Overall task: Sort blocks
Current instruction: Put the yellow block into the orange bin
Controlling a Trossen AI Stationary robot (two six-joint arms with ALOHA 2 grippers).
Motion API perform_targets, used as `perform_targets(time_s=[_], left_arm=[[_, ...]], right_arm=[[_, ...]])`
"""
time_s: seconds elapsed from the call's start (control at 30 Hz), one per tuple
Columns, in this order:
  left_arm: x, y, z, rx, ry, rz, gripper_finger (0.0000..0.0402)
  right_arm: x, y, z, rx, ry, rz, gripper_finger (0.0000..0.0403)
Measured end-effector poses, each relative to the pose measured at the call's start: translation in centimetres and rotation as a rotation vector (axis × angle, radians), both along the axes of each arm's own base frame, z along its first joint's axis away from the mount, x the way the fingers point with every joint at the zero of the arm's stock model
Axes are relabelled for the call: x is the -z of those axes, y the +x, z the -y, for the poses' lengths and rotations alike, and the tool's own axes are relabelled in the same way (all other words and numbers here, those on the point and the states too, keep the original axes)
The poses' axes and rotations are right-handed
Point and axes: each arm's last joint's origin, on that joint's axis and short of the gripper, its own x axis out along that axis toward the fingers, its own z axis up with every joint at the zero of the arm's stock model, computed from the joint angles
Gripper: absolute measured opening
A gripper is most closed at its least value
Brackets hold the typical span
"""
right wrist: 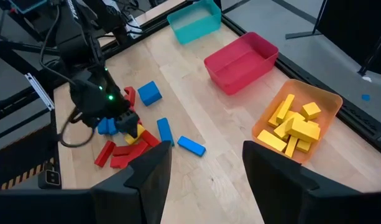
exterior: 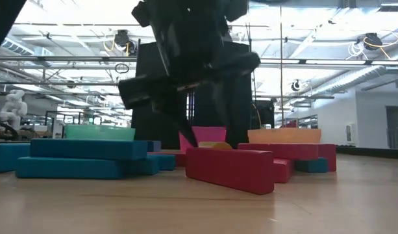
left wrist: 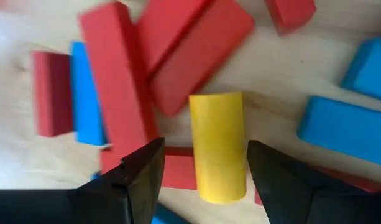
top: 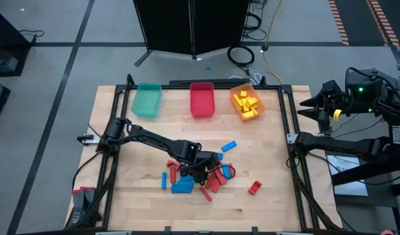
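**Yellow block framed between open fingers**

The yellow block (left wrist: 218, 146) lies flat on the bench (top: 271, 163) among red and blue blocks, its long axis running between the fingers of the left pincer (left wrist: 204, 174), spread wide and empty. The right pincer (right wrist: 202, 165), also open, waits off the bench.

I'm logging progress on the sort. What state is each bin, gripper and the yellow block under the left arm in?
Teal bin: empty.
Red bin: empty.
Orange bin: holds yellow blocks.
Yellow block: lying on the table, between the open fingers, not gripped.
Left gripper: open, low over the pile.
Right gripper: open, off the table's right edge.
Red and blue blocks: loose on the table, unsorted.
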Motion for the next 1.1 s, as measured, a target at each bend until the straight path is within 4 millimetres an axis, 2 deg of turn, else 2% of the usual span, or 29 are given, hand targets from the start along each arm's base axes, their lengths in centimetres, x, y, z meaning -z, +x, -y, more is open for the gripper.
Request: perform_targets(time_s=[0.5, 0.7, 0.87, 0.97, 1.1], left_arm=[[-0.4, -0.1, 0.2, -0.007, -0.043, -0.030, 0.0235], [1.1, 0.2, 0.2, -0.005, -0.050, -0.059, 0.0235], [1.5, 0.5, 0.3, -0.046, -0.068, -0.049, 0.0231], [2.1, 0.5, 0.2, -0.056, -0.063, -0.070, 0.0204], [2.3, 0.5, 0.2, -0.078, -0.068, -0.082, 0.0133]], right_arm=[[0.0, 0.0, 0.0, -0.004, -0.006, -0.002, 0.0196], [0.0, 0.0, 0.0, -0.004, -0.006, -0.002, 0.0196], [0.0, 0.0, 0.0, -0.004, -0.006, -0.002, 0.0196], [0.0, 0.0, 0.0, -0.004, -0.006, -0.002, 0.0196], [0.0, 0.0, 0.0, -0.003, -0.006, -0.002, 0.0196]])
